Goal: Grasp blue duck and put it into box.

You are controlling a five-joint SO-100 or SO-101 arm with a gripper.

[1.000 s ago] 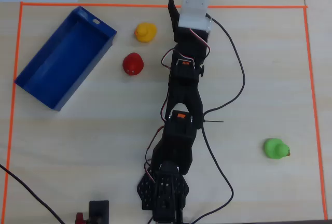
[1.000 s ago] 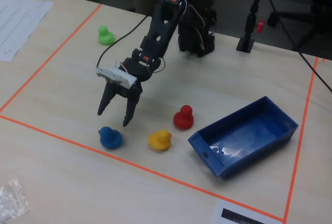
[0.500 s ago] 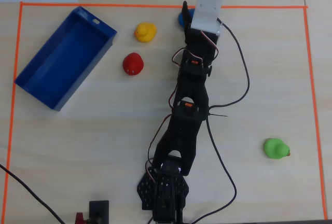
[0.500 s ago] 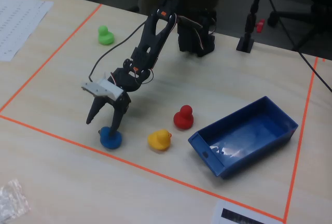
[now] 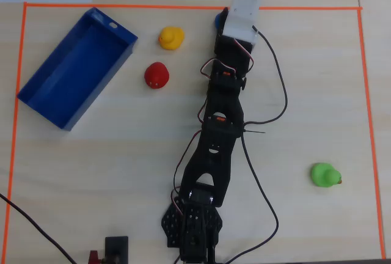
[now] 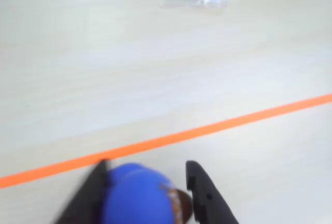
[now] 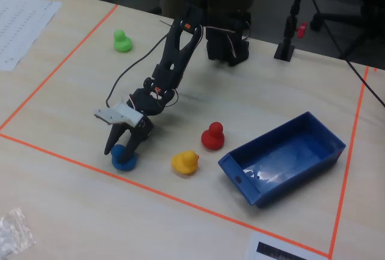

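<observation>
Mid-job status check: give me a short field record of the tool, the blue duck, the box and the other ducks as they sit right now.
tool: lowered over the blue duck, fingers on either side of it; grip not confirmed
blue duck: on the table just inside the orange tape line, between the fingers
box: open top, no duck inside
yellow duck: on the table between the blue duck and the box in the fixed view
red duck: beside the yellow duck, near the box
green duck: alone, far from the others
</observation>
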